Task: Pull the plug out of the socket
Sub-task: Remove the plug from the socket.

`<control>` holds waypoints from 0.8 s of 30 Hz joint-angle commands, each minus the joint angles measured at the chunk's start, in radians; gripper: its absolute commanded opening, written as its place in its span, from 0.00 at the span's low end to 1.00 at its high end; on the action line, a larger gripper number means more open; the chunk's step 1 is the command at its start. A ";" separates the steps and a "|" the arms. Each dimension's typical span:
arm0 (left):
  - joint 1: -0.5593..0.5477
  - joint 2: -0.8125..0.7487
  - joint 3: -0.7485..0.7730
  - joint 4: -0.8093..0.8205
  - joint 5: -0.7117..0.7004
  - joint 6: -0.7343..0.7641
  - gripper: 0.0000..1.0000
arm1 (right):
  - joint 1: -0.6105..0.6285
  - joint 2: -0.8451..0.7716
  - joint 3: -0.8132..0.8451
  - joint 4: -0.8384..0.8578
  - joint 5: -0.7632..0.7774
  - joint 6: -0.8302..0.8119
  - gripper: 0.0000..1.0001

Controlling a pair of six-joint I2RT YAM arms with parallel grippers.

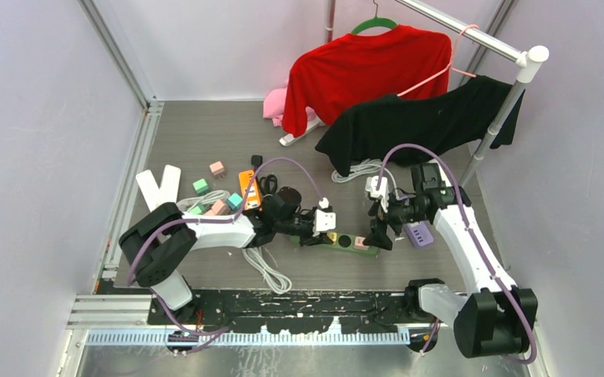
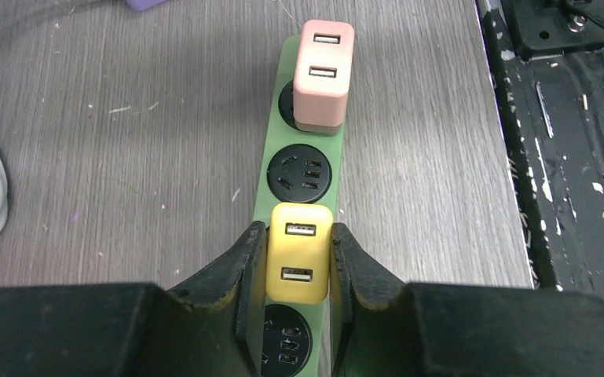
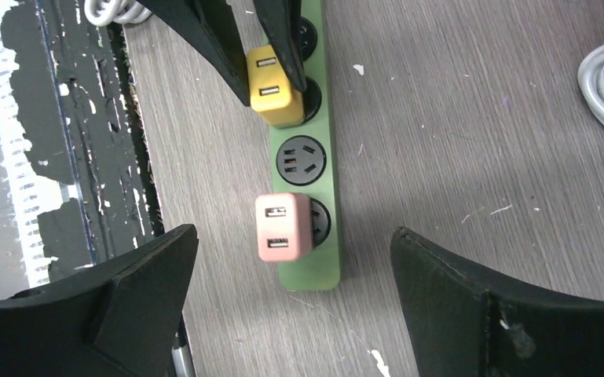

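The left gripper [image 2: 299,271] has its jaws clamped on the two flanks of the yellow plug [image 2: 299,243]. The plug is still seated in the strip [image 3: 308,275], one empty socket along from the pink plug [image 3: 283,228]. The strip's length runs straight out from those jaws, so I'd guess the pull goes squarely off its face. The right gripper [image 3: 292,232] hangs over the strip's pink end, jaws wide apart and holding nothing, well placed to pin the strip.

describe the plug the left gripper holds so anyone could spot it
On the grey table lies a green power strip with two USB plugs in it. Yours is the yellow plug, pinched by the left gripper; the pink plug stands free.
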 commanded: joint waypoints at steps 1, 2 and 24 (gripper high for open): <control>0.006 -0.079 -0.067 0.007 -0.039 -0.066 0.00 | -0.017 0.033 0.025 -0.065 -0.085 -0.149 0.96; 0.006 -0.084 -0.070 0.000 -0.036 -0.080 0.00 | -0.016 0.028 0.000 -0.052 -0.080 -0.190 0.96; -0.037 -0.078 -0.063 -0.038 -0.150 -0.259 0.00 | 0.105 0.124 -0.164 0.259 0.058 -0.176 0.73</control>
